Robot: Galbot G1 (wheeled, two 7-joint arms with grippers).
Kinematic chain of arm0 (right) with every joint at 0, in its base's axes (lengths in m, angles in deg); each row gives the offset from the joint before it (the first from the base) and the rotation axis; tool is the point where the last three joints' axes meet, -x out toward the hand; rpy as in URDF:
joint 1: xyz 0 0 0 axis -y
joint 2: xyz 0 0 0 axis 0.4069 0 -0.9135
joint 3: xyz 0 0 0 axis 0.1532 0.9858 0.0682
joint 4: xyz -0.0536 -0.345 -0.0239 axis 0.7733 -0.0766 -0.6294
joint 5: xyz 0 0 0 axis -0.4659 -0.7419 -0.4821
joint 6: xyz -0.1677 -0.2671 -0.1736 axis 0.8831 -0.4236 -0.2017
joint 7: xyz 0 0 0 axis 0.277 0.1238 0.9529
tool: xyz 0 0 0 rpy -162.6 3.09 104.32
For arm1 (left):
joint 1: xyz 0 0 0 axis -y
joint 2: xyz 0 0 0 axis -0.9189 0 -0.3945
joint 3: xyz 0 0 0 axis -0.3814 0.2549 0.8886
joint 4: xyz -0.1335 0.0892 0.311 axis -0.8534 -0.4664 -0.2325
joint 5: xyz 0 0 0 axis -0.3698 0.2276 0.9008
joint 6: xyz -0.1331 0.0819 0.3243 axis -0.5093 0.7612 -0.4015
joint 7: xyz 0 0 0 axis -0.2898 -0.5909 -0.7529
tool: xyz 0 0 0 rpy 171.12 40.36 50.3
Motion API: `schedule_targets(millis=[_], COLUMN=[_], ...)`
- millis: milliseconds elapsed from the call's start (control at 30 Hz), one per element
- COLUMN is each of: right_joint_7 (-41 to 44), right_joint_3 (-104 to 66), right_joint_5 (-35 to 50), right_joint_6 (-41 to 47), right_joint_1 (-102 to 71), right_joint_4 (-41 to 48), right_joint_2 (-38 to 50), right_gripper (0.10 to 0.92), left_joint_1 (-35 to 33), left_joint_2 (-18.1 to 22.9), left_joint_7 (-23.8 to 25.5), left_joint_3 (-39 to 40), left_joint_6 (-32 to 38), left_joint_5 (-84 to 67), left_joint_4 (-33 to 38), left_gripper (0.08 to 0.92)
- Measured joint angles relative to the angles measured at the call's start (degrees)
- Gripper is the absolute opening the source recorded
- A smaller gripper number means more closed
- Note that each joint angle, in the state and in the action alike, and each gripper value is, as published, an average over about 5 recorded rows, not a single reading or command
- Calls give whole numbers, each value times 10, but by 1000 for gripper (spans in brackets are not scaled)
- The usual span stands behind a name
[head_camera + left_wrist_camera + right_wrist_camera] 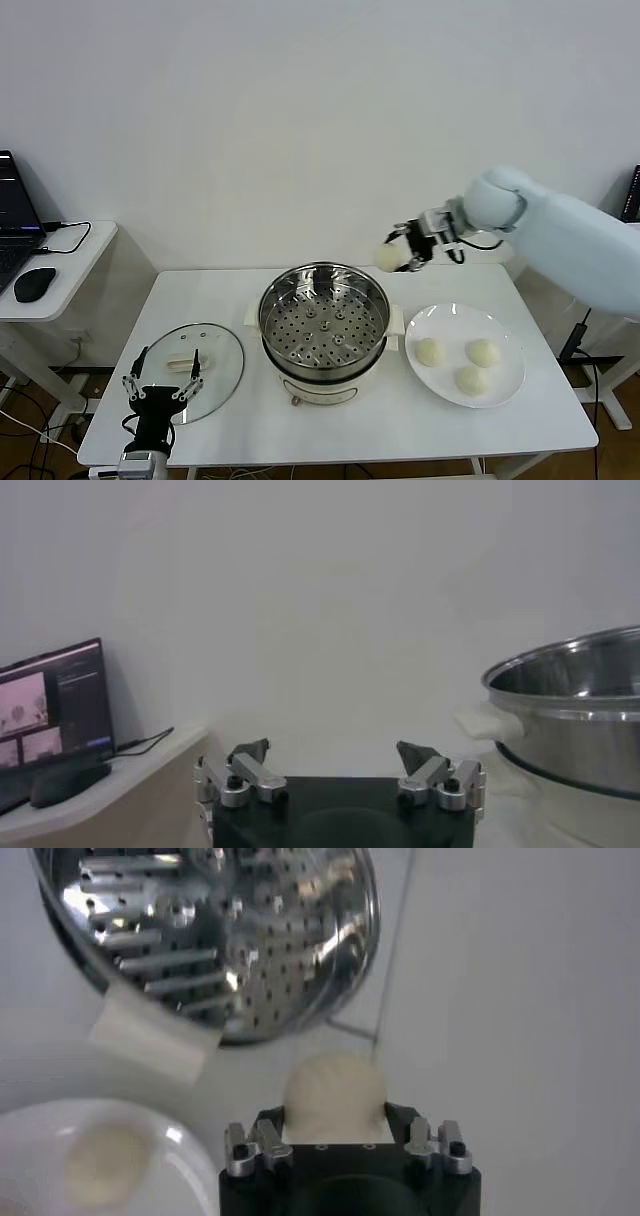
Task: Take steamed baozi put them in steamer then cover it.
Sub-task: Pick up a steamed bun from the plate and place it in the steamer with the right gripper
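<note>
My right gripper (398,256) is shut on a cream-white baozi (389,257) and holds it in the air just right of and behind the steamer (323,322). In the right wrist view the baozi (334,1095) sits between the fingers, with the steamer's perforated tray (220,928) beyond it. Three more baozi (430,352) (483,352) (470,379) lie on the white plate (505,385) right of the steamer. My left gripper (163,384) is open and empty at the front left, over the glass lid (205,365).
A side table at the left holds a laptop (15,225) and a mouse (34,284). The steamer's white handle (478,723) and steel wall (570,710) show in the left wrist view. A wall stands behind the table.
</note>
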Motion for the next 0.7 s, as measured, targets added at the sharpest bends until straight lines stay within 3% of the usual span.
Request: schedule_targets(millis=[700], right_joint_7=[-27], right_joint_3=[89], right_joint_5=[-134], right_joint_6=[-169], right_joint_1=[13], right_joint_4=[83], right_joint_2=[-163], right_gripper=[636], left_joint_1=[1], left_joint_2=[9], left_joint_7=[0], left_joint_3=[-14], left_joint_6=[5], left_joint_5=[2], left_joint_4=[-6], left_gripper=[823])
